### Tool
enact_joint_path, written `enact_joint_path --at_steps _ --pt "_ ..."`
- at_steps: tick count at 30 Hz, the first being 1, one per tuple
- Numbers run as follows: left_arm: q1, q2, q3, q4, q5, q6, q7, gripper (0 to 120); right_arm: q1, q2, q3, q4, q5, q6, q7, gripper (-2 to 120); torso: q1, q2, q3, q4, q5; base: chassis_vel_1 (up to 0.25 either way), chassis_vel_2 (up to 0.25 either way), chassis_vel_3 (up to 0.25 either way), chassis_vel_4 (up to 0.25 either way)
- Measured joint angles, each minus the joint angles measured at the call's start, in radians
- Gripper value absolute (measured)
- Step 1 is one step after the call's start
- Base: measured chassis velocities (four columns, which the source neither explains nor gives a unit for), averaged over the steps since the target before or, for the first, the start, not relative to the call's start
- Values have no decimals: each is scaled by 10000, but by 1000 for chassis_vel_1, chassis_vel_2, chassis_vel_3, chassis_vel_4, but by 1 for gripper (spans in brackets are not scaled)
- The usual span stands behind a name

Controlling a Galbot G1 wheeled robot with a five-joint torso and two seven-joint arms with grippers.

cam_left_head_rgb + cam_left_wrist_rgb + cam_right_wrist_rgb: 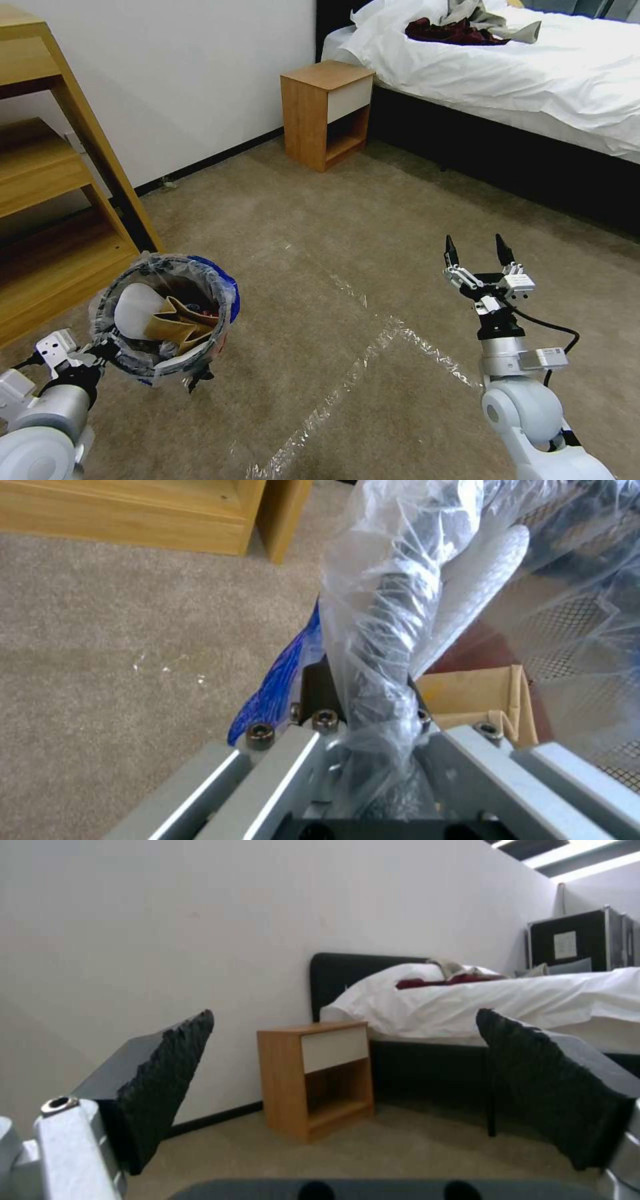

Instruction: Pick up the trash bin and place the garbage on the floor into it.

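Floor [347,220] spreads across the frame, tape strips crossing at lower centre. Bin [163,317] sits lower left, held off the carpet, mouth tilted toward the camera, a white slipper [137,308] and cardboard [177,323] inside. Left gripper [110,350] is clamped on the near rim. Right gripper [477,253], lower right, stands spread wide, empty, tips pointing up-frame.

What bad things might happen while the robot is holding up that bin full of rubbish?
1. The left gripper pinches only the rim of the bin, through slippery bag plastic, so the bin might slip or tip.
2. The cardboard and white slipper sit high inside; a tilt may spill them onto the carpet.
3. The wooden shelf is close on the left; a swing might bump it.
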Motion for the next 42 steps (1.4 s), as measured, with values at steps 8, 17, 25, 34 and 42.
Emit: enact_joint_path --at_steps 8,17,25,34,42 --pt "49 -9 -38 -25 -1 -8 -2 1 76 122 -189 -56 -59 2 -6 99 0 0 1 -1 -1 -123 99 117 -128" --pt "53 -1 -40 -29 -6 -25 -5 1 150 244 -343 -126 -134 1 -9 99 1 0 2 -2 -1 -162 157 162 -164" --pt "55 8 -40 -22 -8 -38 -6 1 210 255 -380 -164 -145 0 -9 99 1 0 0 0 -2 -112 127 121 -128" --pt "37 4 -10 10 1 -49 -6 1 273 239 -419 -205 -153 -41 -2 99 2 0 1 -4 0 -153 138 151 -150" --pt "24 10 -12 25 10 -53 -6 1 343 230 -481 -263 -157 -46 -2 99 2 0 0 0 -1 -134 159 117 -145"
